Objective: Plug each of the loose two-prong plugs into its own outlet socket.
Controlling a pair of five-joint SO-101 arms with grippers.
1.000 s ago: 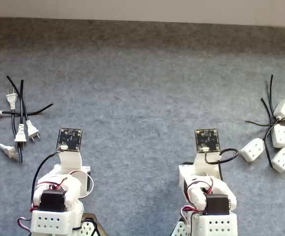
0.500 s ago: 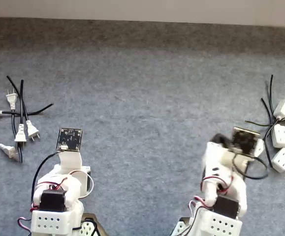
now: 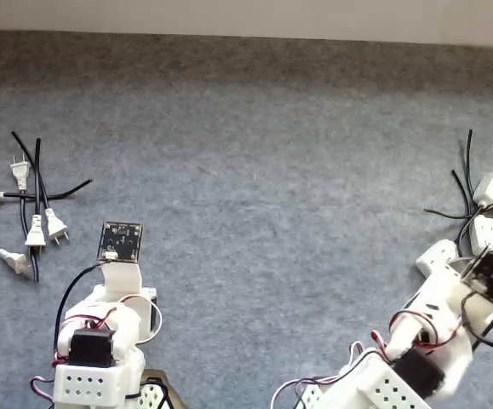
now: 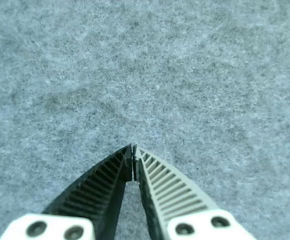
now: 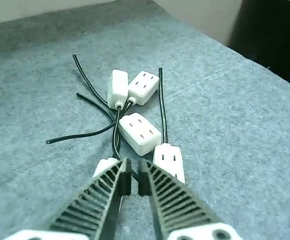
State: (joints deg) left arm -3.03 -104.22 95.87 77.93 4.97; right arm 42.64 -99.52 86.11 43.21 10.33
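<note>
Several white two-prong plugs (image 3: 35,230) on black cords lie in a loose heap at the table's left edge. Several white outlet sockets (image 3: 484,234) with black cords lie bunched at the right edge. In the right wrist view, my right gripper (image 5: 133,172) hangs just over the near end of that bunch, shut to a thin slit and holding nothing. One socket (image 5: 169,160) lies beside its tips and another socket (image 5: 103,167) is partly hidden behind a finger. My left gripper (image 4: 133,150) is shut and empty over bare carpet.
Grey carpet (image 3: 255,170) covers the table, with a wide bare stretch between the two heaps. The left arm (image 3: 101,332) sits folded at the front left. The right arm (image 3: 425,341) leans toward the right edge. A pale wall runs along the back.
The right arm has swung from its folded rest at the front over to the right, so its wrist now hangs above the socket bunch. The left arm has kept still.
</note>
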